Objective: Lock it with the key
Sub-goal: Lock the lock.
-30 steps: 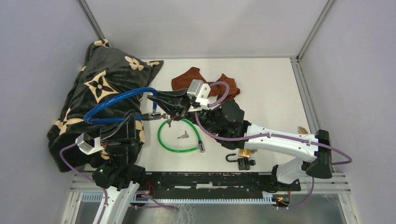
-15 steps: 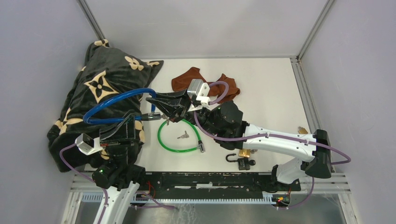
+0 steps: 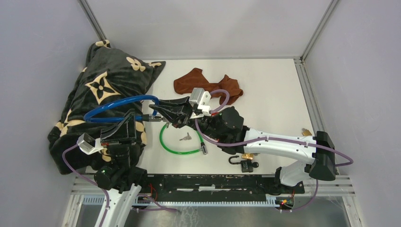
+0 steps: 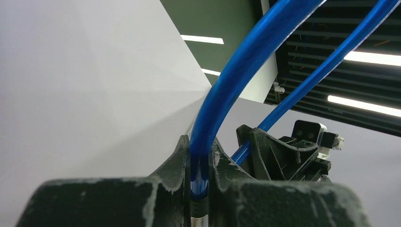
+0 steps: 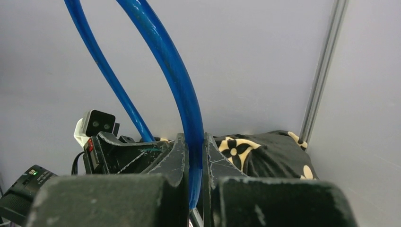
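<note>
The left hand [image 4: 199,166] is clenched on a blue plastic-coated cable loop [image 4: 236,71], which runs up between its fingers. The right hand [image 5: 194,163] is clamped on the same loop just beside it, and the two hands face each other above the white surface [image 3: 274,94]. Small silver metal keys [image 3: 186,138] lie untouched on the surface inside a thin green cable ring [image 3: 161,138], below both hands. A brass padlock [image 3: 246,155] sits near the right arm.
</note>
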`<control>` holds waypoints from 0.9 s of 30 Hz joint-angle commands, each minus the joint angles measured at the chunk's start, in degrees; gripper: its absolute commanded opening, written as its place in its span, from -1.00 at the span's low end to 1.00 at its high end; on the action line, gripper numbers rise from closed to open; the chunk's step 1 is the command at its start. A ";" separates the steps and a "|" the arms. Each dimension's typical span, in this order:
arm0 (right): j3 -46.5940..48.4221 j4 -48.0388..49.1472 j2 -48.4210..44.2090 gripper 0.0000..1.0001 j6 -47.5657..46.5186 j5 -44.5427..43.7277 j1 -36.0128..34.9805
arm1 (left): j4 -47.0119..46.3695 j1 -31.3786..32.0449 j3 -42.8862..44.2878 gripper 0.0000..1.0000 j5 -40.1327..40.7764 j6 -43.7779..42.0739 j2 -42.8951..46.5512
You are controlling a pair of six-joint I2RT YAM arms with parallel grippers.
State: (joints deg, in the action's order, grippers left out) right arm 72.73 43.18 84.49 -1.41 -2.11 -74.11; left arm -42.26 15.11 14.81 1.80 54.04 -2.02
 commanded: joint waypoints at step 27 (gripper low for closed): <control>0.89 -9.89 -4.69 -0.14 -1.36 12.71 2.90 | -6.20 -1.22 2.42 -0.96 -4.30 -7.54 1.49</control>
State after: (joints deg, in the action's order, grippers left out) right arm 73.97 34.44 82.81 -1.91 7.90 -71.81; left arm -43.03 15.07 14.90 -1.08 51.62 -2.02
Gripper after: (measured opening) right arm 0.408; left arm 0.131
